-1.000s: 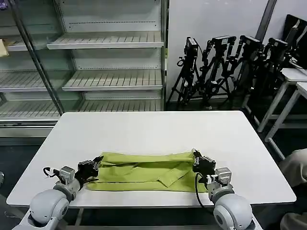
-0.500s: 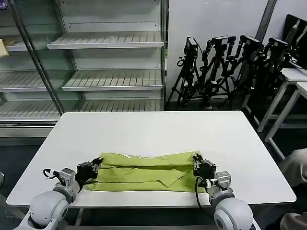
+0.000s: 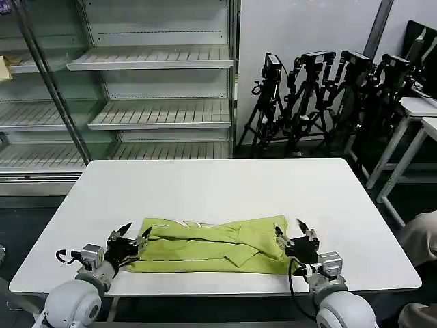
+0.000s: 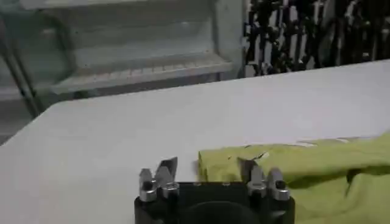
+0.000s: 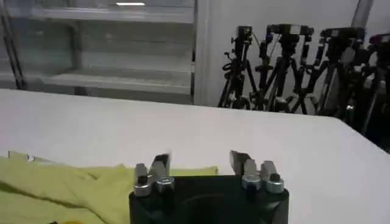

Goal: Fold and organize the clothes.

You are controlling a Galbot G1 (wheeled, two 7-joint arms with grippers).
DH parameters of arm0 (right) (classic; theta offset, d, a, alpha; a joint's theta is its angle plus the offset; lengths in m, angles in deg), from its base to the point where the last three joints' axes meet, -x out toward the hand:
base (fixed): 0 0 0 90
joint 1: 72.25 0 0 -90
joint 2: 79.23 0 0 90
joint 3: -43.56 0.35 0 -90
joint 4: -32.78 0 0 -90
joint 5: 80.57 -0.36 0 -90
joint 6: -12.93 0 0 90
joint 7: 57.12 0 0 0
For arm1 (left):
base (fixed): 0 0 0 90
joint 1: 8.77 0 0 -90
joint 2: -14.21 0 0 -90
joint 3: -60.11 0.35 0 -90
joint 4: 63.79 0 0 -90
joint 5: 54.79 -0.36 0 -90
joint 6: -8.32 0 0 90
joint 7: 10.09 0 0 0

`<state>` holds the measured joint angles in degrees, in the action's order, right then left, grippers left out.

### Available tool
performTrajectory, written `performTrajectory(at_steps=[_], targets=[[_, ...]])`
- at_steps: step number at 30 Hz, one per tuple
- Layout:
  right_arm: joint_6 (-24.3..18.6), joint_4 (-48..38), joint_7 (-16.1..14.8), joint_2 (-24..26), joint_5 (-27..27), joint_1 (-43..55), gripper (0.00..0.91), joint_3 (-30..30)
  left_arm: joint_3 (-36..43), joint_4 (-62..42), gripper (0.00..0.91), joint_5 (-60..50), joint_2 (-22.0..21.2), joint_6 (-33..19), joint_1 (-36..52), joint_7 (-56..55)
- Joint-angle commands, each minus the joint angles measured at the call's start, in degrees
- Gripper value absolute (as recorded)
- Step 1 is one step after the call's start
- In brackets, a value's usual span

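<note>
lime-green t-shirt (image 3: pixel 212 246), folded lengthwise (rumpled band), near table's front edge

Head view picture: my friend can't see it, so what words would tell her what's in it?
A lime yellow-green T-shirt lies folded into a long band near the front edge of a white table. The robot's left end effector and right end effector sit open at the band's two ends, holding nothing. Behind the table are bare shelves and black tripods.

I see white surface (image 3: pixel 218 191) in foreground. Behind it, bare metal shelving (image 3: pixel 136 89) behind glass door, pale wall (image 3: pixel 307 27) at right. Black tripods (image 3: pixel 328 96) cluster against wall; white side tables (image 3: pixel 416 123) at far right.
</note>
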<state>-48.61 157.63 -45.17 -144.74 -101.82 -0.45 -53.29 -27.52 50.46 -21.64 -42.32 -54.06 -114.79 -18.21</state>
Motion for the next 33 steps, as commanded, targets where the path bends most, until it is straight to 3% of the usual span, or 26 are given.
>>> performTrajectory(at_steps=[1,5,6,7,8,9,24,33], targets=[[-0.4,1.5,-0.2,-0.3,0.9,-3.2,0.907,2.4,0.6,-0.3,0.907,10.1,-3.0,-2.4,-2.8,-10.9],[-0.6,1.3,-0.2,-0.6,1.5,-3.3,0.907,2.1,1.0,-0.3,0.907,10.6,-3.9,-2.6,-2.8,-10.7],[-0.7,1.3,-0.2,-0.6,1.5,-3.3,0.907,2.1,1.1,-0.5,0.816,10.6,-4.0,-2.6,-2.9,-10.6],[-0.7,1.3,-0.2,-0.8,1.7,-3.4,0.907,2.1,1.3,-0.9,0.242,10.6,-4.4,-2.6,-2.9,-10.6],[-0.7,1.2,-0.2,-0.8,1.7,-3.5,0.907,2.1,1.4,-1.1,0.091,10.6,-4.7,-2.7,-3.0,-10.5],[-0.8,1.2,-0.2,-0.8,1.8,-3.6,0.907,2.1,1.5,-1.2,0.01,10.6,-4.8,-2.8,-3.0,-10.4],[-0.6,1.4,-0.3,-1.1,2.5,-4.0,0.907,1.8,3.7,0.4,0.01,8.5,-7.6,-4.4,-2.9,-7.8],[-0.5,1.3,-0.3,-1.4,2.8,-3.9,0.907,1.4,1.7,-0.2,0.01,3.8,-5.3,-4.2,-2.0,-6.8]])
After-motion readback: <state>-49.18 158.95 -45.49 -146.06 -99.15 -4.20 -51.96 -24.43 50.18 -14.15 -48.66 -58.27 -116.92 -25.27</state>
